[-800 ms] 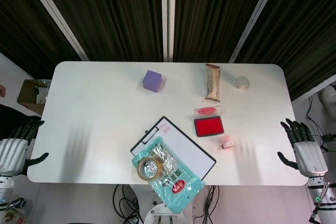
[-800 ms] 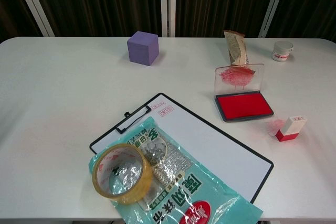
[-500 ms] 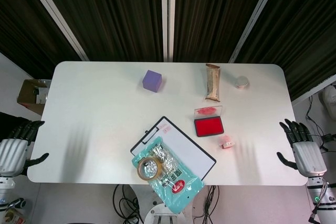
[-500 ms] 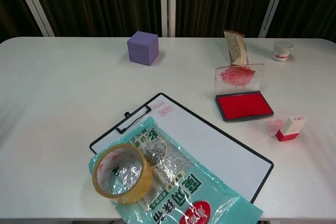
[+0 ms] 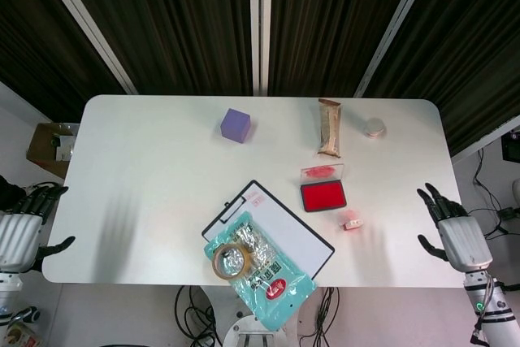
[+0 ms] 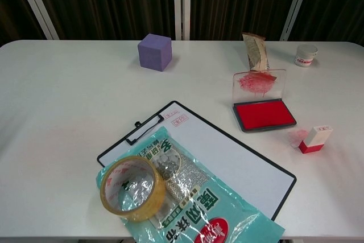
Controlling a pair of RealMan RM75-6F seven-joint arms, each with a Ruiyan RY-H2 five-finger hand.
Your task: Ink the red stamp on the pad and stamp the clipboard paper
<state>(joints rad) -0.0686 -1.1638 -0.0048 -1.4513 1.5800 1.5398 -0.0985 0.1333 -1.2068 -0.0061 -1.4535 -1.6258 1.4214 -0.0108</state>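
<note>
The small red and white stamp stands on the table just right of the open red ink pad, whose clear lid is raised. The clipboard lies at the front centre, its lower half covered by a teal packet. My right hand hovers open over the table's right edge, well right of the stamp. Off the table's left edge my left hand hangs open. Neither hand shows in the chest view.
A tape roll rests on the teal packet. A purple cube, a brown wrapped snack and a small white jar stand along the back. A cardboard box sits off the table's left.
My right hand has shifted left toward the table's right edge. The left hand and the objects stay where they were.
</note>
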